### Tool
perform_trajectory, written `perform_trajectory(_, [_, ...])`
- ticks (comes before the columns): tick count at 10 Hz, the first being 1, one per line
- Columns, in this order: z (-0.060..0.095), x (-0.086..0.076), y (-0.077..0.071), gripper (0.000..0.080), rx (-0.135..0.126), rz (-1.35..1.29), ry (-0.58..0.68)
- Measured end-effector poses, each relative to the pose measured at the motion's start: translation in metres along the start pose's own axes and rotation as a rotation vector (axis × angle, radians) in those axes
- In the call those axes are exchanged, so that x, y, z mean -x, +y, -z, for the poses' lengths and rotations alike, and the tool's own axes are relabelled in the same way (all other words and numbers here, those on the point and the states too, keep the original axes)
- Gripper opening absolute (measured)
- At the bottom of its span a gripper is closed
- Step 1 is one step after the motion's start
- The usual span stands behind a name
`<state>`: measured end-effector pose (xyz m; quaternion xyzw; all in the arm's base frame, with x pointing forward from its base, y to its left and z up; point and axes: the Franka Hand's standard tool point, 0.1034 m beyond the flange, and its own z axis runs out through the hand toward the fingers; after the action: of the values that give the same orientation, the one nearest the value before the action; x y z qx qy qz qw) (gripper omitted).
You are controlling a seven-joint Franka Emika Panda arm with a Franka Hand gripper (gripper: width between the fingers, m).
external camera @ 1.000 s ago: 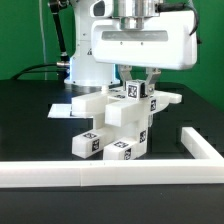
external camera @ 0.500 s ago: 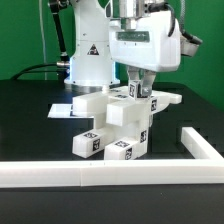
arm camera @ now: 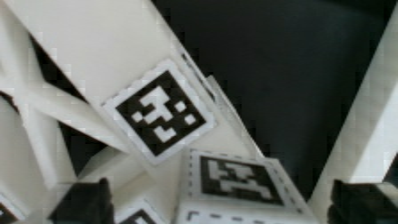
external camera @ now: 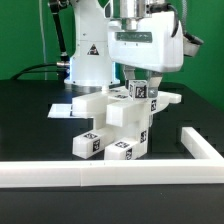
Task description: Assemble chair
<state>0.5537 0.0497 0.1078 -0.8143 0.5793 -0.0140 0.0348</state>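
Two tags [arm camera: 164, 110] close-up at wrist, exterior shows whole chair [external camera: 118, 125]

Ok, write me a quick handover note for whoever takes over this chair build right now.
Gripper: low over the top of the chair parts, fingers either side of a tagged piece; they are opening, not clamping it.
Chair: white tagged blocks stacked mid-table, behind the border rail.
Done: several parts appear joined.
Left: not yet a finished chair; check the fingers are clear before moving.
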Motion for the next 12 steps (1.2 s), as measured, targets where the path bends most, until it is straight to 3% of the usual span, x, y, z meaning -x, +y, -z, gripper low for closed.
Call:
perform_trajectory(9, [0.0006,0.0011,-0.0007,0.0649,0.000,0.900,0.002])
perform_trajectory(12, [0.0008,-0.0005,-0.0003,0.0649,0.016,1.107,0.012])
